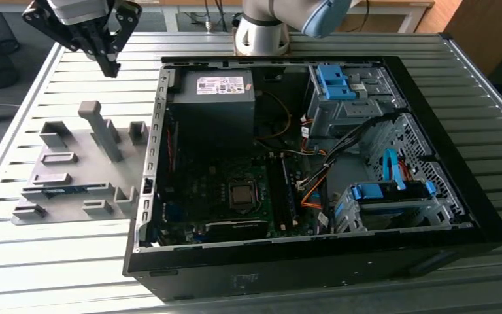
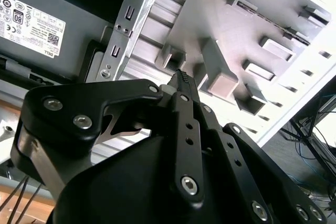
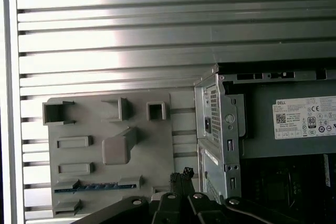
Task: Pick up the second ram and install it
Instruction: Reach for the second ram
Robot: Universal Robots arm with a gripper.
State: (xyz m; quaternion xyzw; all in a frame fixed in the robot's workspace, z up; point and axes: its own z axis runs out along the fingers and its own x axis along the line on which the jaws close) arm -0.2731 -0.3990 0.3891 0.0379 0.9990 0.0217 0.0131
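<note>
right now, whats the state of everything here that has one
gripper: shut, holding nothing, raised clear of the grey holder plate
second ram: standing on edge in its slot on the grey holder plate, not gripped
computer case: lying on its side, side panel off, inside exposed

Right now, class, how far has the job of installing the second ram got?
Done: nothing visible. In hand: nothing; the tool hangs shut and empty over the table, apart from the holder tray. Left: the second ram lies in the tray, not yet picked up or seated in the open computer case.
</note>
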